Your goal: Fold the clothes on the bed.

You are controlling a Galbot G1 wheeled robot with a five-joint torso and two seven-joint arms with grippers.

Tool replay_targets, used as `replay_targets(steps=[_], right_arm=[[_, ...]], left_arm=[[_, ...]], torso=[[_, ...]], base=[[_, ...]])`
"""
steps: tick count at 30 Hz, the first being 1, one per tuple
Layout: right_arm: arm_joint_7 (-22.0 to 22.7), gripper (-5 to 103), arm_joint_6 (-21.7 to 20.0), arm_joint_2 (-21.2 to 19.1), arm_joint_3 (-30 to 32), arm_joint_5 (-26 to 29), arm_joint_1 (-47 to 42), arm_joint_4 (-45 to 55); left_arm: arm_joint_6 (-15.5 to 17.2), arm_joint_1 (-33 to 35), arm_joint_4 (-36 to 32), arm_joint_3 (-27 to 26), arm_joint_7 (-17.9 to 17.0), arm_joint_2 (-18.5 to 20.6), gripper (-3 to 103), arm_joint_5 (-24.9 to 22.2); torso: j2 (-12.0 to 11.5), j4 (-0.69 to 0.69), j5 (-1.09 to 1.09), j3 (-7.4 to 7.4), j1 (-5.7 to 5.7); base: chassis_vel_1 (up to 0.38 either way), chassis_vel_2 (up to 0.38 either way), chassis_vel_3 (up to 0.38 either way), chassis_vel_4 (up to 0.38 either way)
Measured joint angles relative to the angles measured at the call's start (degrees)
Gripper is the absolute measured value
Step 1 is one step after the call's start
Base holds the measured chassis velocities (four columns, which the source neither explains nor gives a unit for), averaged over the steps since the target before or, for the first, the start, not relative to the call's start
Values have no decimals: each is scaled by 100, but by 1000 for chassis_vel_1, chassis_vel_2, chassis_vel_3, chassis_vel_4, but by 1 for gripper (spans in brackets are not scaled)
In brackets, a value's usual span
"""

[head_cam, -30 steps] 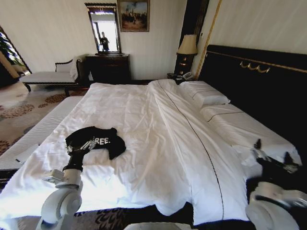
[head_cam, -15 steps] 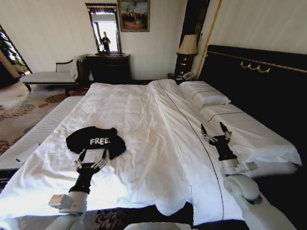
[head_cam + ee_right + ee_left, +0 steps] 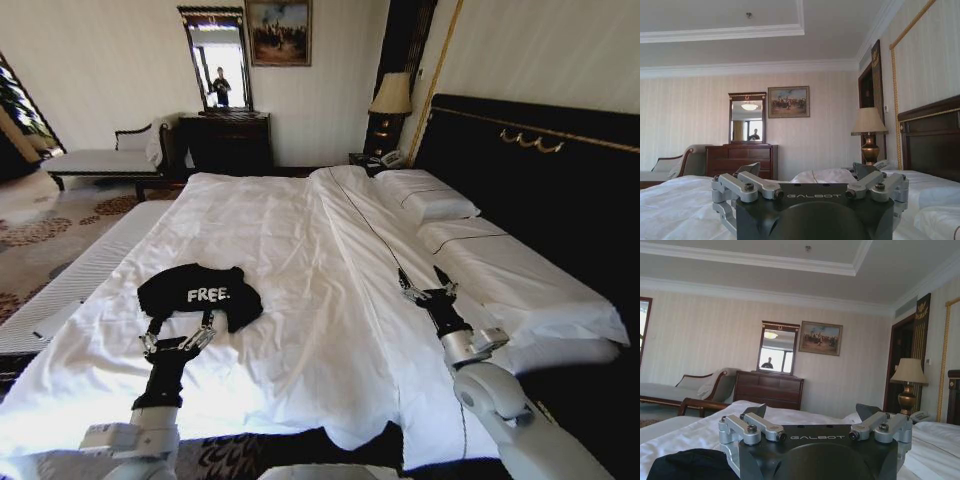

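Observation:
The clothes are one black T-shirt [image 3: 198, 293] with white "FREE." lettering. It lies bunched on the near left part of the white bed [image 3: 300, 230]. My left gripper [image 3: 181, 323] is open just short of the shirt's near edge, with nothing between its fingers. In the left wrist view the shirt [image 3: 687, 465] is a dark patch below and beside the open left gripper [image 3: 812, 412]. My right gripper [image 3: 421, 279] is open above the right half of the bed, far from the shirt, pointing toward the bed's far end. The right wrist view also has that right gripper [image 3: 805, 171] open.
Two white pillows [image 3: 430, 200] lie against the tall black headboard [image 3: 540, 170]. Beyond the bed's far end stand a dark dresser [image 3: 225, 140] under a mirror, a grey chaise [image 3: 100, 160] and a bedside lamp [image 3: 390, 95]. A patterned carpet [image 3: 40, 235] lies to the left.
My left gripper has moved back from the shirt's near edge and now stands open just before it; the full lettering shows. My right arm moved from the near right to over the bed.

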Motion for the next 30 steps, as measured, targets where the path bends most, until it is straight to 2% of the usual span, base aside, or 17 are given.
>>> replay_targets(steps=[8,30], right_arm=[[-118,100,119,193,-98,-315,-84,-25],[-52,100,114,407,-237,-431,-56,-267]], left_arm=[[66,-5,139,-49,-70,-3,100,-2],[164,-87,221,-154,-143,131,100,-94]], torso=[[0,1,-1,0,0],[0,0,0,0,0]], base=[[0,0,0,0],[0,0,0,0]])
